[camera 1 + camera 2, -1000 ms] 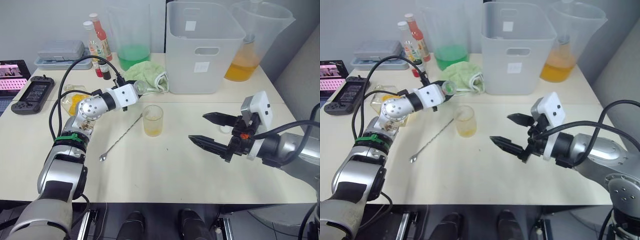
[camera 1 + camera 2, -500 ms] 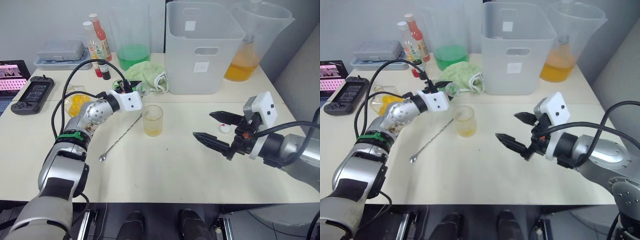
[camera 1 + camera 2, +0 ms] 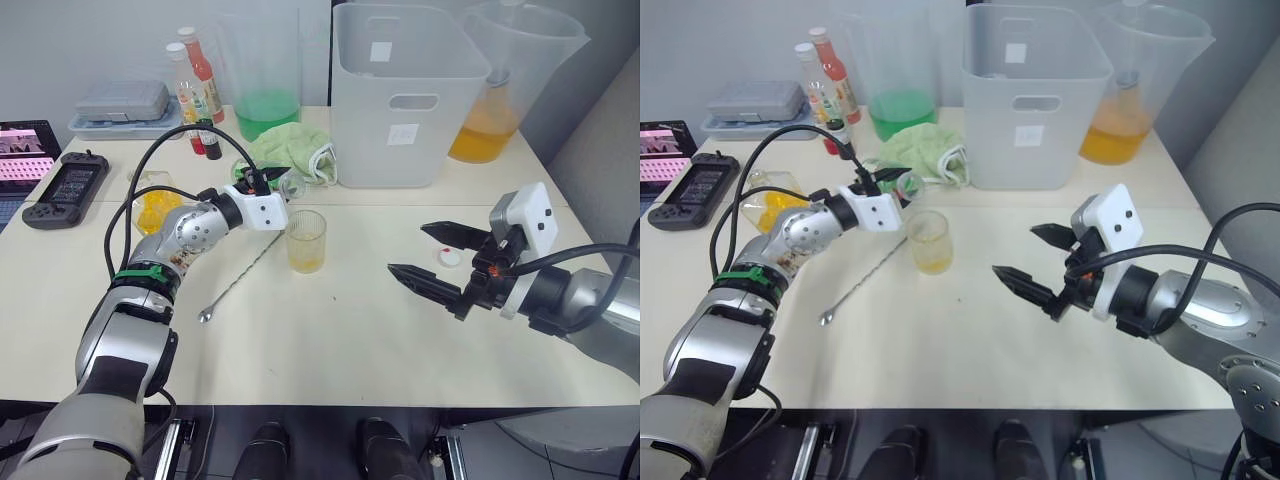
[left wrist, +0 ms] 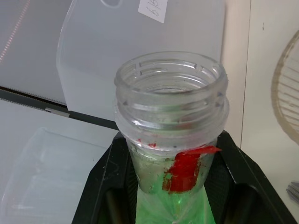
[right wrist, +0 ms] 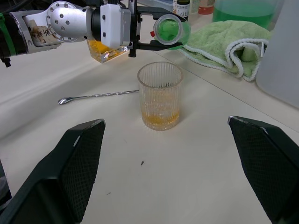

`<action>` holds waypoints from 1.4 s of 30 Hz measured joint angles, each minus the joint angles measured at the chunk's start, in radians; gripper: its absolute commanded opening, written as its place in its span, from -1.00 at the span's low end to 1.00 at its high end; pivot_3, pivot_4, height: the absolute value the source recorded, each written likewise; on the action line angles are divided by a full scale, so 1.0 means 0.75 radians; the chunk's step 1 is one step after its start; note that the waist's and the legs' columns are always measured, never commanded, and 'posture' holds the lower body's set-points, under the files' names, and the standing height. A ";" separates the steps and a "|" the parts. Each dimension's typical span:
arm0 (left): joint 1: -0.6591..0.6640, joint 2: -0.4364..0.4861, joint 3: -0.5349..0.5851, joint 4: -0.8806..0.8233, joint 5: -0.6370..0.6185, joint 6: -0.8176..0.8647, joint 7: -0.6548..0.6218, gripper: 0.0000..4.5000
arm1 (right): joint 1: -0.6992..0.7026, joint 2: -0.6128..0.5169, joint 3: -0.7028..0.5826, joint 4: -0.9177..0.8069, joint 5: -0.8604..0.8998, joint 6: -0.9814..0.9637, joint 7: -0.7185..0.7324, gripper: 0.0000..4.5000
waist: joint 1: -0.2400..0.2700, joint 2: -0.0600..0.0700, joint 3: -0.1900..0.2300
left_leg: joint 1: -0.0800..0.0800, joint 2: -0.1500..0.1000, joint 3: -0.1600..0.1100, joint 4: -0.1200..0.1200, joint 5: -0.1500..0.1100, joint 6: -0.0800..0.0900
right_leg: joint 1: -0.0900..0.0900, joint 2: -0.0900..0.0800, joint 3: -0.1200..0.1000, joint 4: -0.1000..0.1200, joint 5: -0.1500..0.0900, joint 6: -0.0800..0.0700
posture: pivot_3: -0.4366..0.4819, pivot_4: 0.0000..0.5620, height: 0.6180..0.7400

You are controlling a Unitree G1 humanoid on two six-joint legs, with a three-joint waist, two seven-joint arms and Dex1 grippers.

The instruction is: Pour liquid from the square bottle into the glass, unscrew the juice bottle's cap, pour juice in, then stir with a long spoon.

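Open tabletop (image 3: 330, 340) between end effectors, glass (image 3: 306, 241) mid-table, bin (image 3: 405, 95) behind

Cream table (image 3: 330, 340) — pale grey wall (image 3: 90, 45) behind

The cream-coloured surface (image 3: 330, 345) carries the glass (image 3: 305, 241) near its centre, with amber liquid in its base, and the long spoon (image 3: 240, 280) lying flat just beside it on the robot's left. Along the far edge stand a white bin (image 3: 405, 95), two clear pitchers (image 3: 262, 75) (image 3: 505, 85), two sauce bottles (image 3: 195, 85) and a grey case (image 3: 122, 103). A green cloth (image 3: 298, 148), a black handheld device (image 3: 66, 188) and the juice bottle's cap (image 3: 450, 258) also rest on the surface.
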 measured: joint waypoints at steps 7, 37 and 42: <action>0.000 0.037 -0.053 -0.011 0.128 -0.030 0.150 -0.33 | 0.002 -0.028 0.000 0.000 0.000 0.000 0.004 0.99 | 0.001 0.000 0.000 | 0.000 0.000 0.000 0.000 0.000 0.000 | 0.000 0.000 0.000 0.000 0.000 0.000 | -0.05 -0.47 1.00; -0.011 0.064 -0.176 -0.032 0.382 -0.042 0.444 -0.33 | 0.121 -0.028 -0.036 0.005 -0.119 -0.098 0.111 0.99 | 0.001 0.000 0.000 | 0.000 0.000 0.000 0.002 0.000 0.000 | 0.000 0.000 0.000 0.001 0.000 0.000 | -0.05 -0.47 1.00; -0.019 0.075 -0.201 -0.032 0.429 -0.026 0.488 -0.33 | 0.119 -0.025 -0.036 0.005 -0.121 -0.100 0.111 0.99 | 0.002 0.000 0.000 | 0.000 0.000 0.000 0.002 0.000 0.000 | 0.001 0.000 0.000 0.002 0.000 0.000 | -0.05 -0.47 1.00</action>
